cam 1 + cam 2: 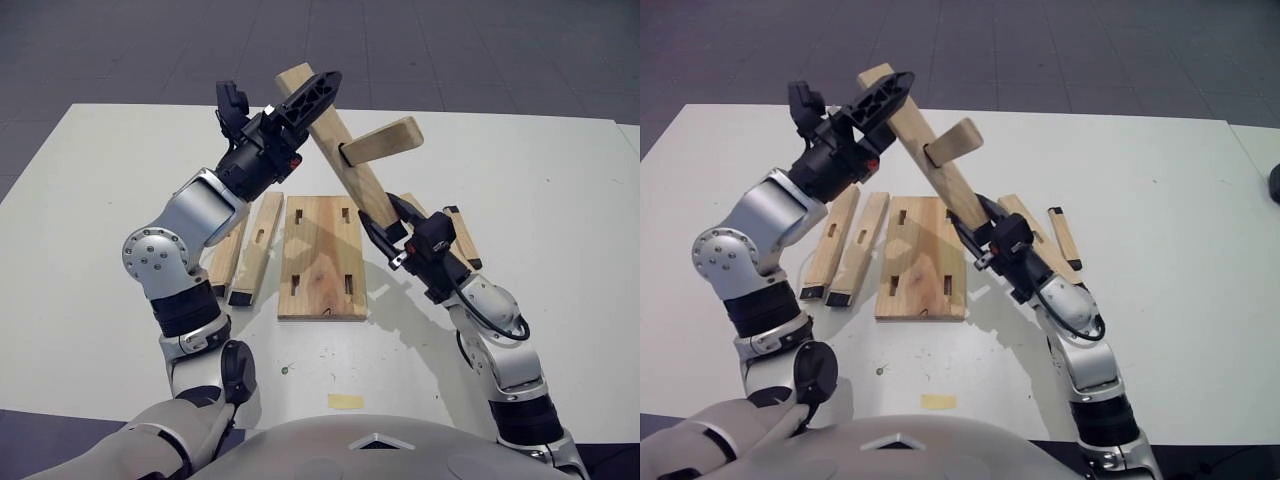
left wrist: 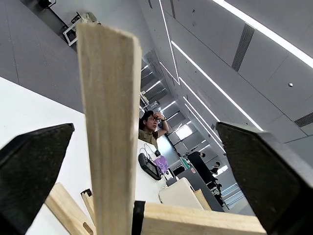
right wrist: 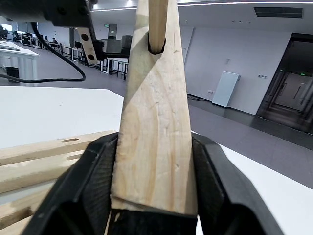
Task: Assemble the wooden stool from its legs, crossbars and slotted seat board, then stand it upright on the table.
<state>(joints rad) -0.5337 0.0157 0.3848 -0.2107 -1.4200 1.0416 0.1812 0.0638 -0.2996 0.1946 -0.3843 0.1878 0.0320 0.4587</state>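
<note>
Right gripper [image 1: 388, 222] is clamped tight on the lower end of a leg [image 1: 345, 160], both black fingers [image 3: 93, 181] pressed flat against the wood. The leg is lifted off the table [image 1: 560, 200] and tilted steeply, upper end toward the far edge, above the middle of the table. A crossbar [image 1: 385, 142] is plugged into the leg's slot and sticks out sideways toward the right edge. Left gripper [image 1: 308, 95] sits at the leg's top end with jaws apart. They straddle the wood, and a gap shows on both sides between pads [image 2: 29, 171] and leg. Slotted seat board [image 1: 322, 255] lies flat mid-table, under the raised leg. Two loose legs [image 1: 262, 245] lie side by side just left of the board, dark tips toward the near edge. On the board's right another leg [image 1: 1014, 207] lies flat, partly hidden behind the right gripper, and a short bar [image 1: 1064, 236] lies just beyond it. A small yellow note [image 1: 346, 401] lies near the near edge.
</note>
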